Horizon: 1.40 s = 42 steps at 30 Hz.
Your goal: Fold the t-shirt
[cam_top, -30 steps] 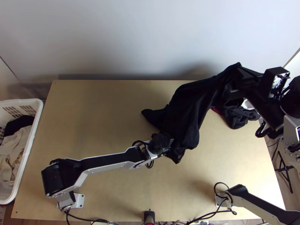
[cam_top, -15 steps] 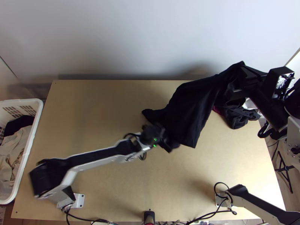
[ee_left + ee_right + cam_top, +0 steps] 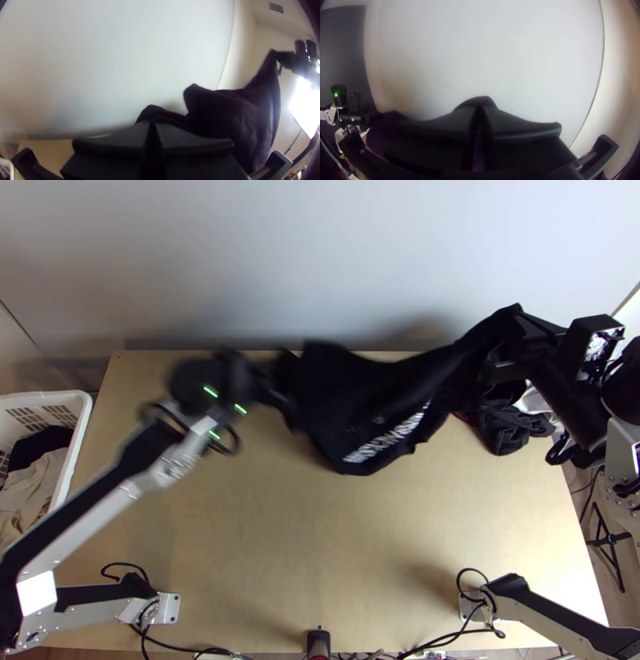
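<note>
One black t-shirt (image 3: 360,396) has a slanted row of white letters (image 3: 388,438) on it, with one tiny pale mark close by. The t-shirt hangs between the two claws, over the far part of the wooden surface (image 3: 304,540). It is bunched and saggy, not flat. I can't tell if its low part touches the wood.

The left claw (image 3: 284,376) is blurry in the top view. In the left wrist view its two fingers are close together, pinching one end of the t-shirt. The right claw (image 3: 520,330) is squeezed narrow too, with the other end of the cloth pinched in it. In the right wrist view a bit of black cloth pokes up past its fingertips. I can't tell which parts of the t-shirt they hold.

Three green lights shine on the left arm (image 3: 136,472), near its claw.

One white basket (image 3: 48,395) is at the left side, with dark cloth (image 3: 40,444) and pale cloth (image 3: 30,488) inside. One pile of dark clothes (image 3: 504,430) lies near the right edge, but I can't count the pieces.
</note>
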Each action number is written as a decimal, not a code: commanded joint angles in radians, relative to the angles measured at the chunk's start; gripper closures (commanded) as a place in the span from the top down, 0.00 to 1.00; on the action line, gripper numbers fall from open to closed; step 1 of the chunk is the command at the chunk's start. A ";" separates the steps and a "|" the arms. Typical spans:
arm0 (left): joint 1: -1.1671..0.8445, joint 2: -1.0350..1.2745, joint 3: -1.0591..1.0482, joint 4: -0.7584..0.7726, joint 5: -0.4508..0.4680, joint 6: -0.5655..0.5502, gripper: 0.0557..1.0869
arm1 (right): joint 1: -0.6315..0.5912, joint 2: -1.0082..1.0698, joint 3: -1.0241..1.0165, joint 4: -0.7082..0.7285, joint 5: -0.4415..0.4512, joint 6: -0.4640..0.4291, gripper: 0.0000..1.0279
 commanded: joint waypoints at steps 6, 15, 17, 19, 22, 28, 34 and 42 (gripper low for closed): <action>0.529 -0.032 0.180 -0.060 0.051 0.000 0.04 | -0.019 0.014 0.029 0.022 0.002 0.001 0.03; 0.643 0.156 0.334 -0.072 -0.079 -0.005 0.04 | -0.008 0.045 0.070 0.045 0.023 0.007 0.03; 0.632 0.141 0.318 -0.137 -0.078 0.000 0.04 | -0.010 0.043 0.080 0.037 0.025 0.006 0.03; 0.586 0.081 0.258 -0.193 -0.073 0.026 0.04 | -0.011 0.036 0.081 0.030 0.025 0.000 0.03; 0.488 -0.065 0.091 -0.187 -0.070 0.074 0.04 | -0.013 0.025 0.078 0.025 0.025 -0.010 0.03; 0.268 -0.286 -0.179 -0.186 -0.061 0.089 0.04 | -0.011 0.033 0.100 0.026 0.025 -0.011 0.03; -0.003 -0.424 -0.225 -0.249 -0.061 0.153 0.04 | -0.008 0.048 0.126 0.028 0.025 -0.008 0.03; -0.245 -0.560 -0.313 -0.491 0.055 0.238 0.04 | -0.008 0.048 0.126 0.025 0.026 -0.014 0.03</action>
